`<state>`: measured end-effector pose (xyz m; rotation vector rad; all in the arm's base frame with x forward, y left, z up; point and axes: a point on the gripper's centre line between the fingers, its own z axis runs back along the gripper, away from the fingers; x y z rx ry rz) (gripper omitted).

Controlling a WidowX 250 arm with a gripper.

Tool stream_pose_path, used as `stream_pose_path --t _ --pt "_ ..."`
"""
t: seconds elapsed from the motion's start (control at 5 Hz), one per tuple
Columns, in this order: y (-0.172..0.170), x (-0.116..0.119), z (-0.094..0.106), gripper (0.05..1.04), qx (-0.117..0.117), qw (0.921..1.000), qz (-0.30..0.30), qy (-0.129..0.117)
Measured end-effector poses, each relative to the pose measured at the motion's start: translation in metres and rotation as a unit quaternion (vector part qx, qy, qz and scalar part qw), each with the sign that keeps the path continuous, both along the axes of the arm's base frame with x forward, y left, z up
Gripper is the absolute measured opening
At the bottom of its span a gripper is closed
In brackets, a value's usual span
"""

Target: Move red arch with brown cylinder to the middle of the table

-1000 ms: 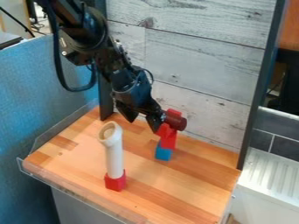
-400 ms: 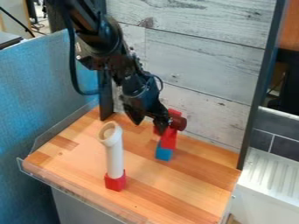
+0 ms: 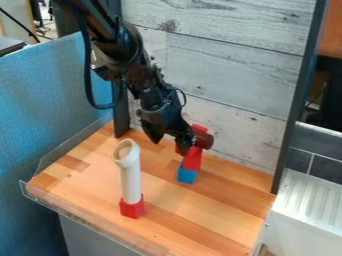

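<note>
- camera view: arm (image 3: 137,75) comes in from top left, gripper (image 3: 170,148) hangs over the back part of the table (image 3: 87,187), pointing down.
- gripper released: fingers spread, gap between tips, nothing clamped between them. right-side finger overlaps the left part of the arch in view; can't tell if touching.
- red arch (image 3: 199,128) is on top of a stack near the back edge, about midway between back left and back right corners. partly hidden by the gripper.
- brown cylinder (image 3: 204,141) is with the arch, round end facing right.
- under them a red block (image 3: 192,160), upright, slightly tilted in view; under that a blue block (image 3: 187,175) at the bottom of the stack, on the table.
- white pipe (image 3: 131,180) stands upright nearer the front edge, toward the left corner, well apart from the stack. open bent top faces up and left.
- red base (image 3: 132,206) is under the pipe, on the table.
- clear lip (image 3: 93,217) runs along the front and left edges.
- plank wall (image 3: 227,75) behind the back edge, dark post (image 3: 121,112) at back left corner, another dark bar (image 3: 292,120) at back right.
- blue partition (image 3: 47,100) beyond the left edge.
</note>
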<state>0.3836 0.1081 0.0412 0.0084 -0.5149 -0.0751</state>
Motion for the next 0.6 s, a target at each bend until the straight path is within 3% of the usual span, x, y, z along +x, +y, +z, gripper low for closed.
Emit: stream_pose_path --t 0.6 --pt "-0.0008 0.0016 -0.0071 1.0 -0.001 1.0 0.004 0.005"
